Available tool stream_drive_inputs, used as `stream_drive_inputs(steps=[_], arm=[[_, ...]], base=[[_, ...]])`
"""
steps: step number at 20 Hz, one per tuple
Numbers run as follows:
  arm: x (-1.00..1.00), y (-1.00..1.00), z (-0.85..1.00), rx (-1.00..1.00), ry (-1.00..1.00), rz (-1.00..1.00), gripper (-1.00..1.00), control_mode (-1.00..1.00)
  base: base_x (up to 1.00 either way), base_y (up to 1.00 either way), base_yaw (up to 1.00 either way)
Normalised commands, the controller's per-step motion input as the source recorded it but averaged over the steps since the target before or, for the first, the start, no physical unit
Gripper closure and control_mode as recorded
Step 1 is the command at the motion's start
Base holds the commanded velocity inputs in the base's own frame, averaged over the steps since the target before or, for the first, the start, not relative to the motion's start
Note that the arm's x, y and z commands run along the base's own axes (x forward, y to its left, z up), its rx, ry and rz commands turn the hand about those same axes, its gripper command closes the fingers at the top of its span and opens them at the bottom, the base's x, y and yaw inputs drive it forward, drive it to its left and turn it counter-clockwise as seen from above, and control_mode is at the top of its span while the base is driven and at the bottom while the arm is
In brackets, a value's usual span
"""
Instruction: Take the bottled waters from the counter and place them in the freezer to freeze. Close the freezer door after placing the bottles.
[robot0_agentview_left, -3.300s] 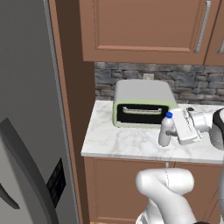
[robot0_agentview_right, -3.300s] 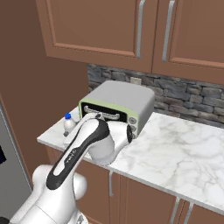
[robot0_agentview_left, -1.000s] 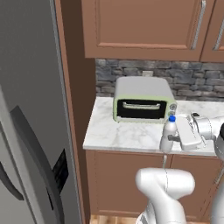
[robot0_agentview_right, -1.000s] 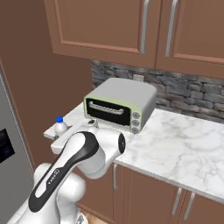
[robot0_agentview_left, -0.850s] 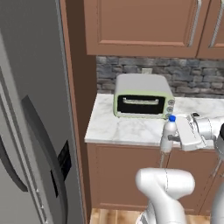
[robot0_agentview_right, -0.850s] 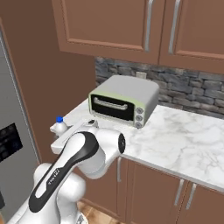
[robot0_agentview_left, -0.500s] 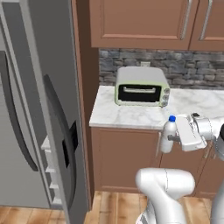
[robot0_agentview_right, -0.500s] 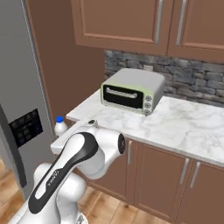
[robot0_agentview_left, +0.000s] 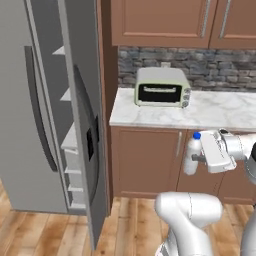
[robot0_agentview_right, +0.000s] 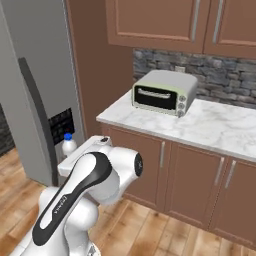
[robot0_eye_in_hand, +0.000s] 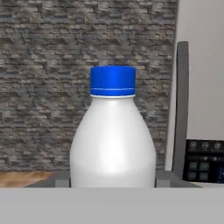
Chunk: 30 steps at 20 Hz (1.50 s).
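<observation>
The tall plain grey freezer (robot0_agentview_left: 30, 100) with long dark handles stands at the left, and one of its doors (robot0_agentview_left: 82, 125) is swung open, so the shelves inside can be seen. Next to it is the white marble tabletop (robot0_agentview_left: 220, 112) on brown wooden cabinets, with a pale green toaster oven (robot0_agentview_left: 162, 87) sitting on it. No bottle can be seen on the part of the tabletop that shows. The end effector (robot0_agentview_left: 202, 155) on the white robot arm is clenched on a small whitish plastic water bottle with a blue cap (robot0_agentview_left: 192, 152), holding it upright in the air in front of the cabinets, well apart from the freezer. In the hand view the bottle (robot0_eye_in_hand: 113, 135) sits right between the finger tips. So one bottle is picked up and on its way, but it is not in the freezer yet. I think the robot must put this bottle on a shelf, see to the other bottle too, and then shut the door.
</observation>
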Motion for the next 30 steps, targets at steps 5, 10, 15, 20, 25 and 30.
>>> stream_drive_inputs(steps=[5,10,15,20,25,30], arm=[[0.0,0.0,0.0,0.0,0.0,0.0,1.0,1.0],[0.0,0.0,0.0,0.0,0.0,0.0,1.0,1.0],[0.0,0.0,0.0,0.0,0.0,0.0,1.0,1.0],[0.0,0.0,0.0,0.0,0.0,0.0,1.0,1.0],[0.0,0.0,0.0,0.0,0.0,0.0,1.0,1.0],[0.0,0.0,0.0,0.0,0.0,0.0,1.0,1.0]], base=[[-0.43,0.61,0.0],[-0.21,0.78,0.0],[-0.1,0.83,0.0],[-0.01,0.75,-0.01],[0.0,0.78,-0.06],[0.01,0.63,-0.16]])
